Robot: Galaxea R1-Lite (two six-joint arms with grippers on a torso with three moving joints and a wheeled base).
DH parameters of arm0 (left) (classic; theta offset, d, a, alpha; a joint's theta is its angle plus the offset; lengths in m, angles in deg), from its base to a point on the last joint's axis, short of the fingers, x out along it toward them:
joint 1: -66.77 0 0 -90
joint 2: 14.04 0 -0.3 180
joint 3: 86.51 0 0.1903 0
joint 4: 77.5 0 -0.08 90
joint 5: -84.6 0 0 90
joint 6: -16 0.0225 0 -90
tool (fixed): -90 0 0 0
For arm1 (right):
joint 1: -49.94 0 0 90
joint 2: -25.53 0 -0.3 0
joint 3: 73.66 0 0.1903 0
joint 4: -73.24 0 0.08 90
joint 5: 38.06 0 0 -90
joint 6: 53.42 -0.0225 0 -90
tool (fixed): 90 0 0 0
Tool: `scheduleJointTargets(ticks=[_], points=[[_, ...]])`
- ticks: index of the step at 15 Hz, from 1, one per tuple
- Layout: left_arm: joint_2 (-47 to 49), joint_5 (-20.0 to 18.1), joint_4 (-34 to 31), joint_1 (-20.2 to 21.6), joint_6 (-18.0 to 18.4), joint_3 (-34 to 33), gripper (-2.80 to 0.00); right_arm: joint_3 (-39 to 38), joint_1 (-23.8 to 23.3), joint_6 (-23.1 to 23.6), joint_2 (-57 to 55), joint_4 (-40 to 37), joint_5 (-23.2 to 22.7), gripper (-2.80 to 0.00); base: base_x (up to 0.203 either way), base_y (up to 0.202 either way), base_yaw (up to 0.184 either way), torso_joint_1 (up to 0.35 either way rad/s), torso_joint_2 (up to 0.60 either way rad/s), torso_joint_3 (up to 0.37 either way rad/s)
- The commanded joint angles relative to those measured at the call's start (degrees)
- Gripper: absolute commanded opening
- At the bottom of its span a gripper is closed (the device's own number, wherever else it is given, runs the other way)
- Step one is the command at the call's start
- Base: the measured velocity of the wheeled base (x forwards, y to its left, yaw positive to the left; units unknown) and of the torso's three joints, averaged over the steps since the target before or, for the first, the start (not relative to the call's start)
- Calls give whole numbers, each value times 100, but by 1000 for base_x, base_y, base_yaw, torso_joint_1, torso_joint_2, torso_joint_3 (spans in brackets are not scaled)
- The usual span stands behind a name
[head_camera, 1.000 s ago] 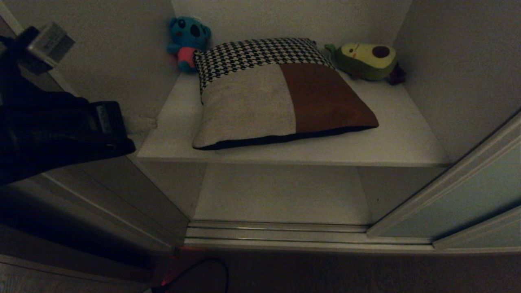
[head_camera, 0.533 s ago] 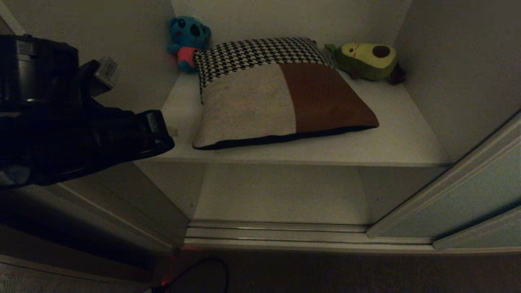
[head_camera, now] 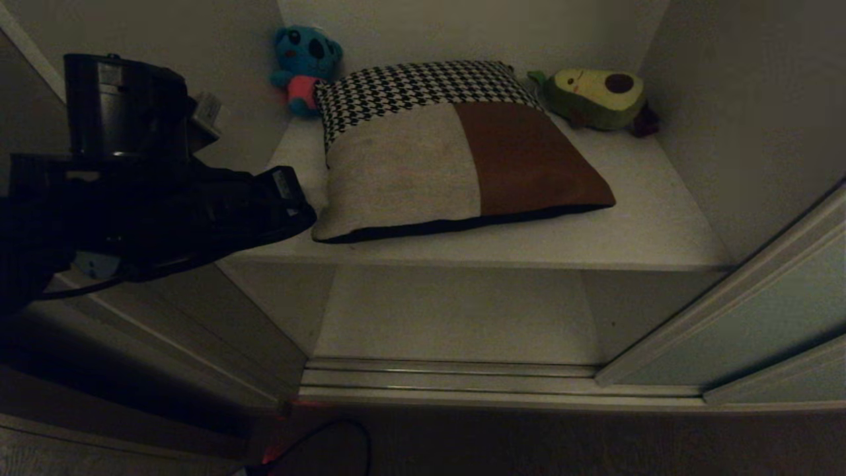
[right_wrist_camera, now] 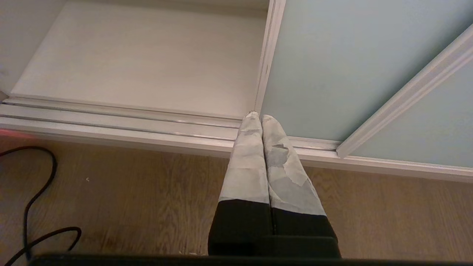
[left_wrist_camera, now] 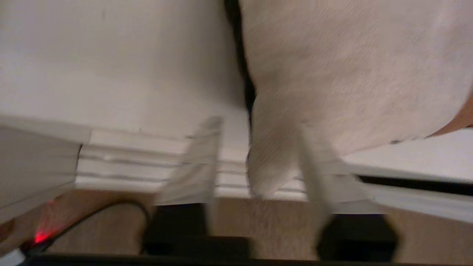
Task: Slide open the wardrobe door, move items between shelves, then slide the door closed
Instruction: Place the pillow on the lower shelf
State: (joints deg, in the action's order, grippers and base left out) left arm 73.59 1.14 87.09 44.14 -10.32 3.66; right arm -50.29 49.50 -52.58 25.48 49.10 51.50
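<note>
The sliding wardrobe door (head_camera: 760,317), a large flat matte pale grey-green panel with a thin light edge strip, stands pushed to the right, leaving the compartment open across its full width. The upper shelf (head_camera: 634,231), a plain off-white board with a thin front edge, spans the compartment from side wall to side wall. The lower shelf (head_camera: 456,317) below it lies bare, with open room above it up to the underside of the upper board.

The square cushion (head_camera: 449,152), patched in beige fabric, rust-brown leather-like fabric and black-and-white houndstooth, lies flat on the upper shelf, its front edge near the shelf's front edge. Bare board shows to its right.

The left gripper (left_wrist_camera: 255,162) is level with the cushion's front-left corner. The left wrist view shows its two pale fingers (left_wrist_camera: 199,166) spread apart, with that beige corner (left_wrist_camera: 269,159) between them; contact cannot be confirmed. The head view shows only the black gripper body (head_camera: 198,211).

The right gripper (right_wrist_camera: 261,120), seen only in the right wrist view, hangs above the wooden floor (right_wrist_camera: 147,199) with its fingers pressed together, tips at the door's leading edge.

A blue plush toy (head_camera: 305,66) and an avocado plush toy (head_camera: 598,98) sit in the back corners.
</note>
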Motion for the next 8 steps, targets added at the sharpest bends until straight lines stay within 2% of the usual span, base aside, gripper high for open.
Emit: scheduleJointTargets(ticks=[1,5,8], points=[[62,-12,13,-14,-6,11,0,-26,0,4,-4,-2,-3,-280,0,0,0,0,0,0],[476,-32,65,-14,-147,136,0,-26,0,12,-4,-2,-9,-280,0,0,0,0,0,0],[871,-47,160,-14,-476,527,0,-18,0,74,-13,15,-9,-280,0,0,0,0,0,0]])
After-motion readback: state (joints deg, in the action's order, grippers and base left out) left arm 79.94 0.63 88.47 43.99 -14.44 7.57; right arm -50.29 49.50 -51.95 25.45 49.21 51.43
